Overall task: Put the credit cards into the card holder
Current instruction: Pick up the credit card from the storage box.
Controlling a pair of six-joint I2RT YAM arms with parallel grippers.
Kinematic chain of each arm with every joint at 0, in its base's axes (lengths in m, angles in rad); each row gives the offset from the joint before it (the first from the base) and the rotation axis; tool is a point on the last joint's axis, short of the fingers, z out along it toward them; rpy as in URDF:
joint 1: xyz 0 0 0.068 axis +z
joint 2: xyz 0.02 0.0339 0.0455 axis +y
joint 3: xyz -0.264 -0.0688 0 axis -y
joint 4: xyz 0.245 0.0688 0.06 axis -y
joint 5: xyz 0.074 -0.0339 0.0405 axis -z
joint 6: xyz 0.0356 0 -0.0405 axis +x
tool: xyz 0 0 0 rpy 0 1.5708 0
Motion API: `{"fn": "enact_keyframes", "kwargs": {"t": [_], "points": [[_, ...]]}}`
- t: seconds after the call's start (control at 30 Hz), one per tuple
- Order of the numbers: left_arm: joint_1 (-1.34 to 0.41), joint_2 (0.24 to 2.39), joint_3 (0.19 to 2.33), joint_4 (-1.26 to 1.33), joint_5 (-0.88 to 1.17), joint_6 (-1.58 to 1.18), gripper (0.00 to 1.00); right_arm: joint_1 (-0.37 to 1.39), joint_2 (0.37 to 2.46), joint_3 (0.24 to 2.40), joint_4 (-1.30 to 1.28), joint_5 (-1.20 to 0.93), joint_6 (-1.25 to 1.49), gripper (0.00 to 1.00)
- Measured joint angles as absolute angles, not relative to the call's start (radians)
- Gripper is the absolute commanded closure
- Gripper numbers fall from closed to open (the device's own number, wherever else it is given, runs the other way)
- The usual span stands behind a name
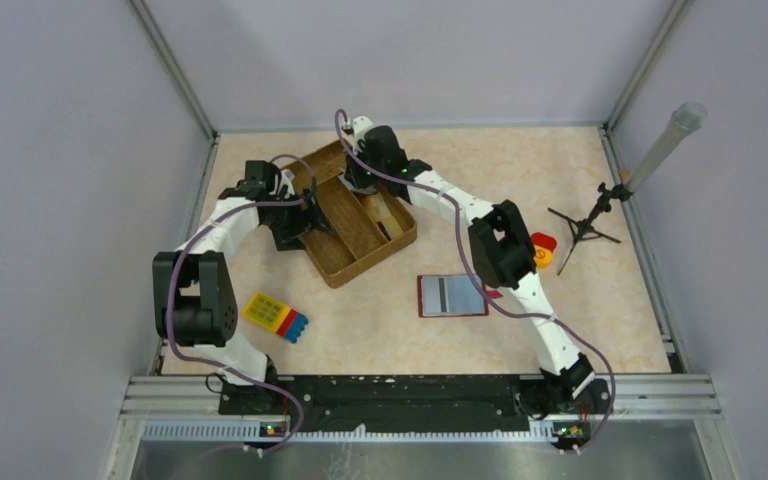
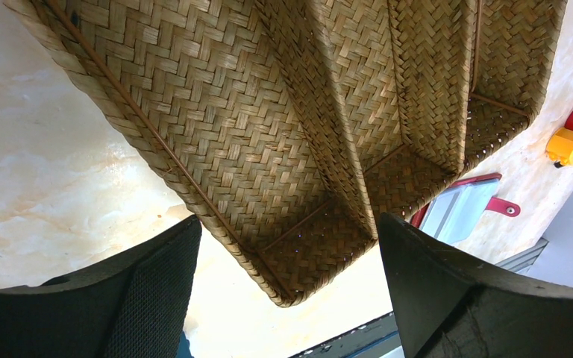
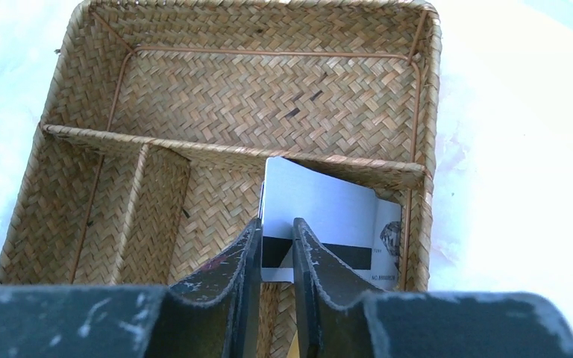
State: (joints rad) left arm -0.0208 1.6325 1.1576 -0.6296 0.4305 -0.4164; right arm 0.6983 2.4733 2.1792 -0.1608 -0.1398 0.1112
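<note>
There is a woven basket [image 1: 360, 268] with several compartments, also in the left wrist view [image 2: 216, 112] and the right wrist view [image 3: 268, 97]. A grey-white credit card [image 3: 321, 201] with a black stripe leans face-up in the near right compartment. My right gripper [image 3: 276, 221] hangs just over that card's near edge, jaws a narrow gap apart, nothing pinched between them; from above it is over the basket [image 1: 360, 180]. My left gripper [image 2: 289, 218] is wide open and empty at the basket's left side [image 1: 305, 215]. A thin dark card edge [image 1: 385, 230] shows in the basket.
The card holder, a red-rimmed flat case with a grey-silver face [image 1: 452, 296], lies right of the basket, also in the left wrist view [image 2: 459, 209]. A yellow-red-blue toy block [image 1: 275, 316] lies front left. A red-yellow object [image 1: 542, 250] and a black tripod [image 1: 585, 225] stand at right.
</note>
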Motion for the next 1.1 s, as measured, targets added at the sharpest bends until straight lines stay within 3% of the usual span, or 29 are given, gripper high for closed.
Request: {"fn": "enact_keyframes", "kwargs": {"t": [0.17,0.33,0.53,1.1], "points": [[-0.021,1.633,1.158,-0.63,0.43,-0.416,0.13,0.698,2.471,2.179,-0.155,-0.132,0.108,0.84],[-0.021,1.633,1.158,-0.63,0.43,-0.416,0.13,0.698,2.444,2.139,-0.136,-0.112,0.106,0.93],[-0.021,1.632,1.158,-0.63,0.428,-0.416,0.13,0.703,2.318,1.95,-0.027,-0.004,0.092,1.0],[-0.021,1.527,1.148,-0.6,0.422,-0.402,0.09,0.722,2.177,1.79,0.002,0.134,0.097,1.0]]}}
